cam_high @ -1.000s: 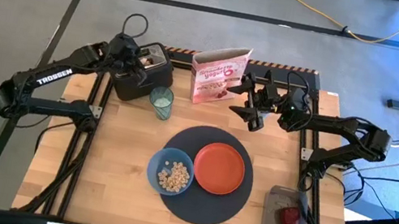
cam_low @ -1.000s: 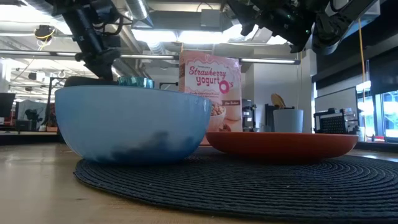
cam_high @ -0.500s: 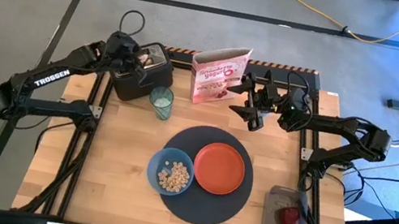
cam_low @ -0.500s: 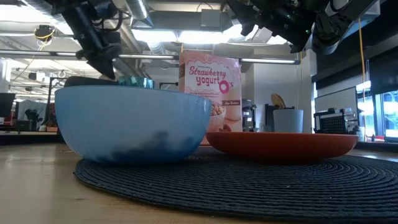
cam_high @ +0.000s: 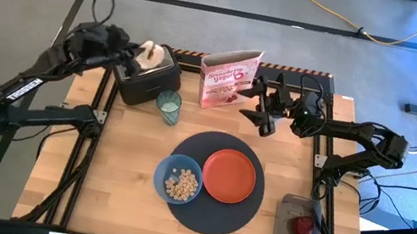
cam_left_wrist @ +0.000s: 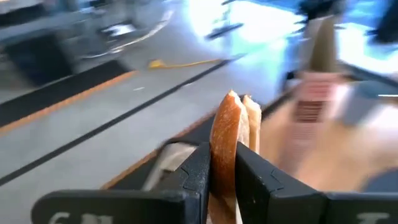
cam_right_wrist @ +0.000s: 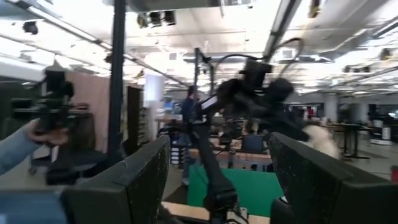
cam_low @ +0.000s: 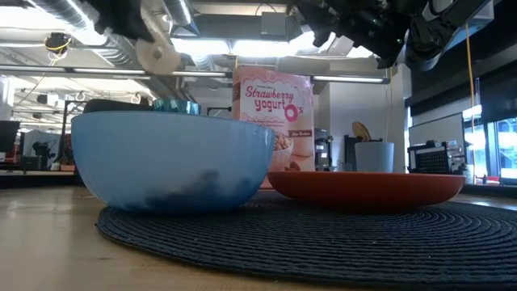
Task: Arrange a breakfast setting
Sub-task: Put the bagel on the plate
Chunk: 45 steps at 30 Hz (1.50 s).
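The left gripper (cam_left_wrist: 222, 180) is pinching a bagel upright between its fingers, holding it above the black toaster (cam_high: 144, 80) at the table's far left corner. The right gripper (cam_high: 265, 114) is hovering with fingers spread wide beside the cereal box (cam_high: 229, 78). On the dark-grey mat (cam_high: 212, 217) a blue bowl (cam_high: 178, 179) of cereal and an orange plate (cam_high: 229, 175) are sitting side by side; the pale-green glass (cam_high: 168, 106) is standing just beside the toaster, and the red apple (cam_high: 303, 228) is lying in a grey tray (cam_high: 284, 232) at the right edge.

Left tool (cam_left_wrist: 222, 180) raised, clamped; right tool (cam_high: 264, 120) hovers spread.
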{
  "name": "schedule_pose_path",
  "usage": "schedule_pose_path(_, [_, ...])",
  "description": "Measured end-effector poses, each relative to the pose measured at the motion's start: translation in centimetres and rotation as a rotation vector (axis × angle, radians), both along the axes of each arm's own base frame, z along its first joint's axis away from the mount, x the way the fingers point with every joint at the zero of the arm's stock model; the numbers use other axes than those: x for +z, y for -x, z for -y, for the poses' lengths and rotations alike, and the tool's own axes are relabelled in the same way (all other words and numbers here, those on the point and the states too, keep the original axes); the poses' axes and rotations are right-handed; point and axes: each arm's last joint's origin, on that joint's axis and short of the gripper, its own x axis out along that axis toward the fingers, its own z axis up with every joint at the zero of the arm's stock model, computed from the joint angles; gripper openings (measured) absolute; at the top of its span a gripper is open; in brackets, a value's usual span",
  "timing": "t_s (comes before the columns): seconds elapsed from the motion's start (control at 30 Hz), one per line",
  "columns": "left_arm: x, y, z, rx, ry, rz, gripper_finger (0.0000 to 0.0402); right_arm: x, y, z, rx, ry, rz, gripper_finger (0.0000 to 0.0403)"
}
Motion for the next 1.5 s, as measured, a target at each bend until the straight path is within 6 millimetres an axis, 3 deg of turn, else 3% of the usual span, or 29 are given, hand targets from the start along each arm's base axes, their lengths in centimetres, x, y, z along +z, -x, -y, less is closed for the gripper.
schedule_pose_path(0.2, [0.1, -0.7, 1.8, -0.249, 0.07, 0.126, 0.0052, 0.2, -1.1, -0.7, -0.042, 0.007, -0.016, 0.0266])
schedule_pose_path(0.47, [-2.0, -4.1, 3.2, -0.422, 0.04, 0.285, 0.0053, 0.9, -5.9, -2.8, -0.138, 0.015, -0.173, 0.0278])
schedule_pose_path(0.6, [-2.7, -5.2, 4.1, -0.46, 0.007, 0.329, 0.0053, 0.7, -7.3, -2.4, -0.2, -0.014, -0.227, 0.028])
schedule_pose_path(0.87, [-5.0, -7.5, 5.1, -0.479, -0.014, 0.329, 0.0053, 0.0, -9.4, -2.1, -0.105, -0.042, -0.262, 0.028])
schedule_pose_path(1.1, [-5.7, -9.6, 5.6, -0.535, -0.032, 0.321, 0.0053, -0.4, -10.4, -1.9, -0.074, -0.074, -0.298, 0.0277])
schedule_pose_path(1.2, [-5.8, -10.1, 5.7, -0.547, -0.045, 0.314, 0.0053, -0.5, -10.4, -1.9, -0.062, -0.092, -0.311, 0.0248])
schedule_pose_path(1.5, [-5.5, -10.2, 5.6, -0.522, -0.068, 0.342, 0.0053, -0.9, -10.4, -1.4, -0.06, -0.129, -0.354, 0.0078])
